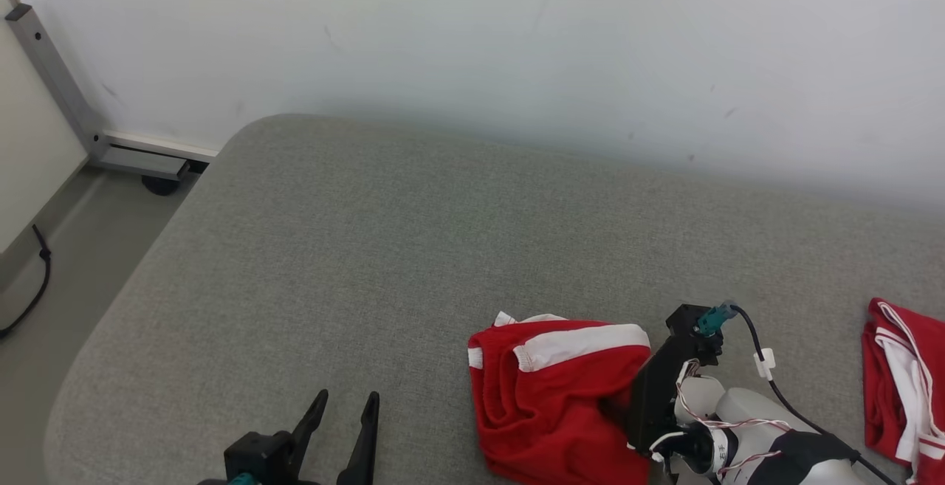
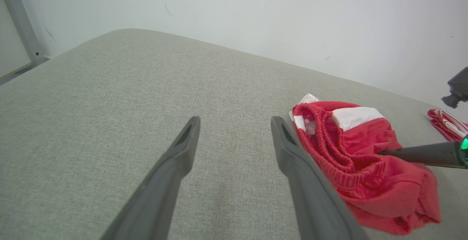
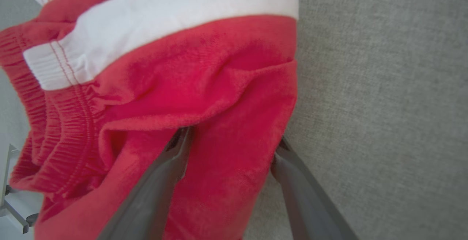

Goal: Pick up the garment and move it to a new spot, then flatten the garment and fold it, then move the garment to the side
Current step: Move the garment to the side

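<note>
The pale wall (image 1: 517,42) is filling the back of the scene, and below it the grey cushioned surface (image 1: 332,249) is spreading wide, its rounded corner curving off to the left. The garment (image 1: 554,396), red shorts with a white stripe and a gathered waistband, is lying crumpled at the near edge, right of centre. A second red-and-white garment (image 1: 897,382) is sitting well apart from it at the far right edge.

The right gripper (image 3: 232,143) is reaching into the red cloth from the right side, and its jaws are standing apart with a ridge of fabric lying between them, not pinched. The left gripper (image 1: 347,396) is hanging over bare cushion to the left of the shorts, jaws spread wide and touching nothing.

Off at the upper left, a grey metal frame (image 1: 55,79) is leaning down the wall, and a thin black cable (image 1: 33,286) is trailing on the floor.
</note>
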### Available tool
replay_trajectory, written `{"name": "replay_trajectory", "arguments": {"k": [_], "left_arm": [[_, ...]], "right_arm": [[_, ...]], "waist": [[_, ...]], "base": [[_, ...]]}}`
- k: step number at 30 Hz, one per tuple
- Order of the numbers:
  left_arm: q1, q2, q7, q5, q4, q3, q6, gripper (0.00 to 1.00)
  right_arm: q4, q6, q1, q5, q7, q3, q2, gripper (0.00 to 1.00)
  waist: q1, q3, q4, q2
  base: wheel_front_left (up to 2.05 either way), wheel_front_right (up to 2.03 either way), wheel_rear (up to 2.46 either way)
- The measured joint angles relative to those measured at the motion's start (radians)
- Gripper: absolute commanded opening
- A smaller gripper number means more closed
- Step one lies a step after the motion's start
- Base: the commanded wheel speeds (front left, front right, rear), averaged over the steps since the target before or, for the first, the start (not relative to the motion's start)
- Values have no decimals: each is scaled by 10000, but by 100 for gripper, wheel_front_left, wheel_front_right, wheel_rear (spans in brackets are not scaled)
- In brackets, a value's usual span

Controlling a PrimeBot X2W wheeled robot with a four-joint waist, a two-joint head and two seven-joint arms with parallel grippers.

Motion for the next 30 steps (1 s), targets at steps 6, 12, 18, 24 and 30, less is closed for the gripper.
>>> {"name": "replay_trajectory", "arguments": {"k": [6, 12, 18, 24, 30], "left_arm": [[27, -27, 0, -4, 169, 102, 12, 100], [111, 67, 0, -17, 245, 240, 15, 100], [487, 190, 0, -19, 240, 307, 15, 100], [506, 207, 0, -19, 178, 314, 12, 100], [506, 240, 0, -17, 109, 332, 4, 100]], "right_arm": [[163, 17, -65, 10, 186, 6, 61, 0], [299, 203, -477, -13, 173, 21, 29, 0], [305, 222, -919, -23, 94, -73, -75, 0], [362, 290, -1180, -178, 157, -25, -366, 0], [472, 364, -1725, -247, 280, -79, -698, 0]], "waist": [[0, -36, 80, 0], [0, -170, -125, 1], [0, -303, -553, 0], [0, -360, -1091, 1], [0, -342, -1604, 0]], "base": [[0, 0, 0], [0, 0, 0], [0, 0, 0], [0, 0, 0], [0, 0, 0]]}}
